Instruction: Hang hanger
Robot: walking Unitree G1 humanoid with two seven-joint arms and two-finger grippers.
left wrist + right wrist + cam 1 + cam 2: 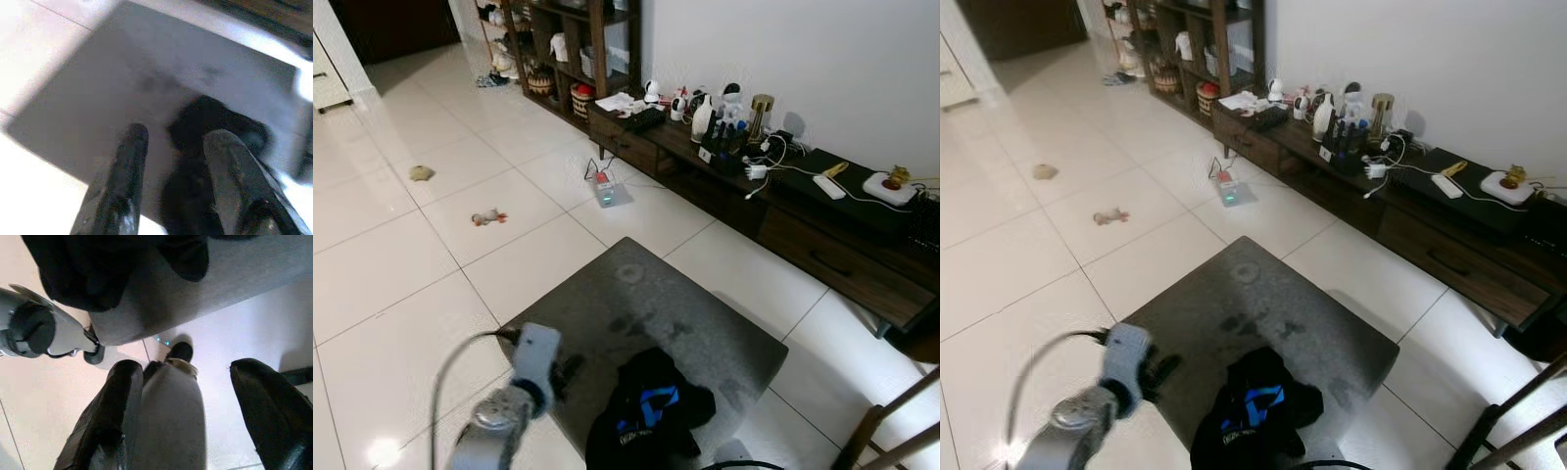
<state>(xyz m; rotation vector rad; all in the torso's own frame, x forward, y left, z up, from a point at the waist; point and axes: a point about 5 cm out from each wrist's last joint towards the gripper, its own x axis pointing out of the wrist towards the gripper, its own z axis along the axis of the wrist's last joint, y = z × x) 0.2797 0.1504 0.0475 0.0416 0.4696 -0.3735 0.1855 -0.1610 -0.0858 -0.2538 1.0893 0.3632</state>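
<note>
Grey ottoman (636, 313) sits on white tiled floor (401, 274), with a crumpled black garment (651, 406) at its six o'clock edge. No hanger can be made out. Left gripper (171, 142) hovers at the ottoman's nine o'clock corner, fingers parted, holding nothing. Right gripper (193, 382) hangs low, fingers apart, holding nothing.

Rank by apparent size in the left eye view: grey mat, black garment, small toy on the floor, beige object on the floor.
1. Grey mat
2. Black garment, nearer the camera
3. Small toy and beige object: they look alike, and the beige one lies farther off, so unranked.
</note>
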